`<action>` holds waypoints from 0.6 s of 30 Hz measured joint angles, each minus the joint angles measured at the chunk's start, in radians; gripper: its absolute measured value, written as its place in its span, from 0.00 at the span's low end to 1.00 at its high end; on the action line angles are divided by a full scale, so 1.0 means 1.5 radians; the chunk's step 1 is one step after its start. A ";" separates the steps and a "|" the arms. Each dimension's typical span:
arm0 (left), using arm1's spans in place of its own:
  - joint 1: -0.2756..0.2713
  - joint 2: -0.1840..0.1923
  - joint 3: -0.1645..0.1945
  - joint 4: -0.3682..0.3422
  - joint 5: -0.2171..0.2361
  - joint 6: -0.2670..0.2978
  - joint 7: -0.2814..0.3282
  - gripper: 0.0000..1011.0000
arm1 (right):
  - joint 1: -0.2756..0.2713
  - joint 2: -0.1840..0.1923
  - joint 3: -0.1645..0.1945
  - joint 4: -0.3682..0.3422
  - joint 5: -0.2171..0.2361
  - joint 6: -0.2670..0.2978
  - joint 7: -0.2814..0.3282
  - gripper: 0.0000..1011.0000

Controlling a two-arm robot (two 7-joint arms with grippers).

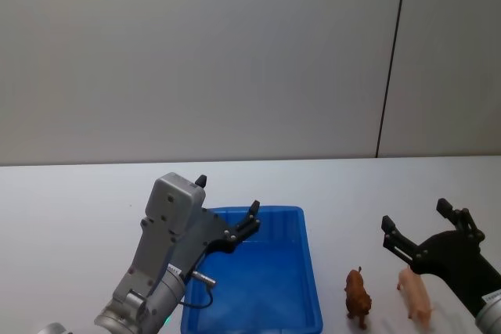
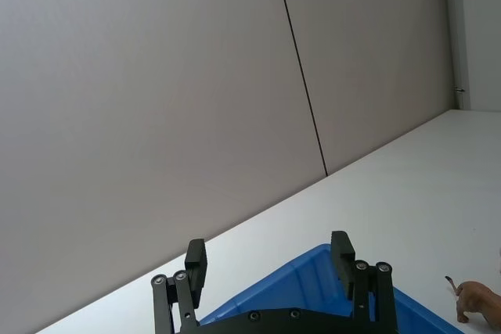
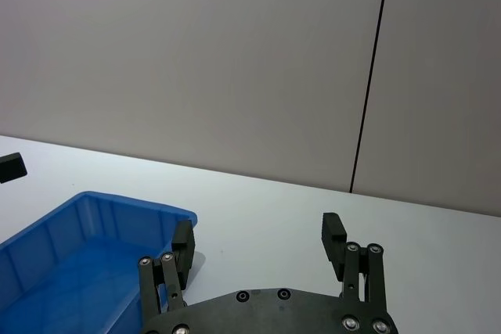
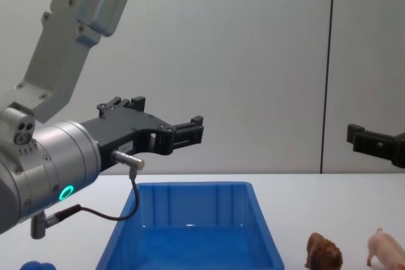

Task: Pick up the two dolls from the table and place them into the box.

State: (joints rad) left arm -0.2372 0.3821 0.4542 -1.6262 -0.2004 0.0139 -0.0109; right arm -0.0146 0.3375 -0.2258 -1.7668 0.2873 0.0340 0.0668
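Observation:
The blue box sits on the white table in front of me, with nothing in it. To its right stand the two dolls side by side: a brown shaggy one and a pale pink pig. My left gripper hovers open over the box's near left part, holding nothing. Above the pig hangs my right gripper, also open and clear of it. The chest view shows the box, the brown doll, the pig and the left gripper high over the box.
A small blue rounded object lies on the table left of the box. A plain grey wall with a dark vertical seam stands behind the table. Bare tabletop stretches behind the box and to its left.

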 joint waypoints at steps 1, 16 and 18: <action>0.000 0.000 0.000 0.000 0.000 0.000 0.000 0.99 | 0.000 0.000 0.000 0.000 0.000 0.000 0.000 0.99; 0.000 0.000 0.000 0.000 0.000 0.000 0.000 0.99 | -0.003 0.006 0.003 0.000 -0.001 0.003 0.001 0.99; 0.000 0.000 0.000 0.000 0.000 0.000 0.000 0.99 | -0.007 0.010 0.006 -0.001 -0.003 0.007 0.001 0.99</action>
State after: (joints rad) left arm -0.2371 0.3821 0.4542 -1.6262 -0.2004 0.0138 -0.0110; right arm -0.0245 0.3528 -0.2165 -1.7682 0.2822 0.0447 0.0688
